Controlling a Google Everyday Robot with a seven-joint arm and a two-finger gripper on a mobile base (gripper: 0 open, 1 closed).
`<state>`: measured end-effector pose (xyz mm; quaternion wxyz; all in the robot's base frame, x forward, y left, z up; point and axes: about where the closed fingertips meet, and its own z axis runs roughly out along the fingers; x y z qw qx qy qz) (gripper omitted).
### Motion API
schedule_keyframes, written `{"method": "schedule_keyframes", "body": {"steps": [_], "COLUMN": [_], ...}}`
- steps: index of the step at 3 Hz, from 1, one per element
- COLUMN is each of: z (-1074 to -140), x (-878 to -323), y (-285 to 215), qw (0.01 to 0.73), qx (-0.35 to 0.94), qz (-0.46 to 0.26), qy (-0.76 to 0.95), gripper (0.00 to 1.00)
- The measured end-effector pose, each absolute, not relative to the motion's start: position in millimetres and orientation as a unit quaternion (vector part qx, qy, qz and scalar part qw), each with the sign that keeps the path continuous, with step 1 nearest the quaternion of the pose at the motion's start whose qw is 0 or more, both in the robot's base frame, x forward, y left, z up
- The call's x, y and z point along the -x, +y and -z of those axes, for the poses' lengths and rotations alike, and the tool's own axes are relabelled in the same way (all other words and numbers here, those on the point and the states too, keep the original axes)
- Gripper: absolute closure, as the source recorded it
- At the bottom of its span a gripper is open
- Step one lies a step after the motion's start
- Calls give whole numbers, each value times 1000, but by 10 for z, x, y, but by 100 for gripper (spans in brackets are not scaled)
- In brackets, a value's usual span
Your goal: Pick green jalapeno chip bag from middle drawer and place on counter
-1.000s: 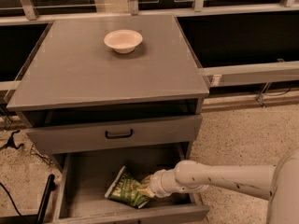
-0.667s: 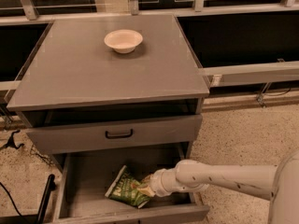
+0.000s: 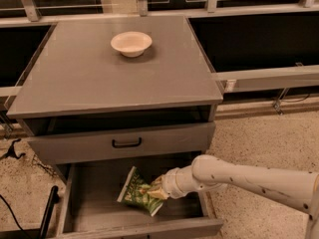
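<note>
Green jalapeno chip bag (image 3: 135, 192) is held tilted in the open middle drawer (image 3: 92, 200), extending left from the fingers (image 3: 160, 184). Gripper (image 3: 155, 190) is reaching into the drawer from the right, fingers clamping the bag's right end.

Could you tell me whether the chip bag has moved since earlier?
Yes; the chip bag, held by the claw in the middle drawer, rose slightly toward the drawer handle.

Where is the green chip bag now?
In the camera view, the bag is in the open drawer, near its middle; the hand is at its right edge.
</note>
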<state>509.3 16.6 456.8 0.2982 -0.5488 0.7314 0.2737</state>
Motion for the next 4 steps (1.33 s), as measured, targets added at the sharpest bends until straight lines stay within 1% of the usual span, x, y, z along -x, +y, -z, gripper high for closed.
{"method": "schedule_keyframes", "body": {"steps": [1,2,3,4], "z": [-4976,-5424,-6254,-6254], "x": [-4987,-4810,-4657,-4657], "y": [37,-170,-432,-432], "qw": [286,275,300,300], "qx": [559,555,558,558], "qz": [-280,-265,-200,-200], "qy": [726,739,748,748], "gripper": [100,100,100,100]}}
